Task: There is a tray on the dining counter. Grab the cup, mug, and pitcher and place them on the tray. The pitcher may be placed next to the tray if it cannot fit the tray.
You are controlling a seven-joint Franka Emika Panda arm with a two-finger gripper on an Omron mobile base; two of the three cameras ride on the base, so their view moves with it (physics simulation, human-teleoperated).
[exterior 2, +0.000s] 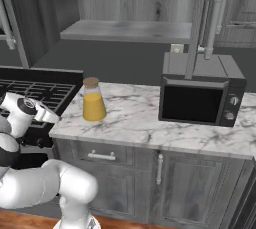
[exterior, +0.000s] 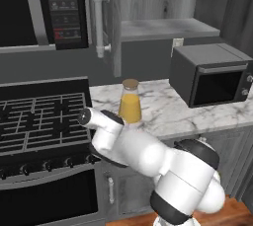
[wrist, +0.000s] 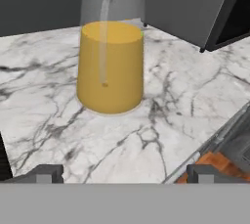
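Glass and liquid make the pitcher the awkward one of the three things to carry, we judge: it stands upright on the marble counter straight ahead of our gripper, near but not touching, with bare stone between its base and the two fingertips. Our jaws are spread wide with nothing between them. From the base cameras we see the pitcher beyond the wrist, with the microwave well off to the gripper's right and the stove to its left. We expect the vessel to be heavy for its size, since orange liquid fills the wide lower body, and rigid, smooth and breakable, so a grip on it could slip or tip. The body tapers upward to a narrow neck under a cork-brown lid. The neck just below the lid looks to us the safer place to close on, because the fingers can span it. Kept upright and moved gently, it should not slosh. Whether the jaws could span the broad base we cannot tell.
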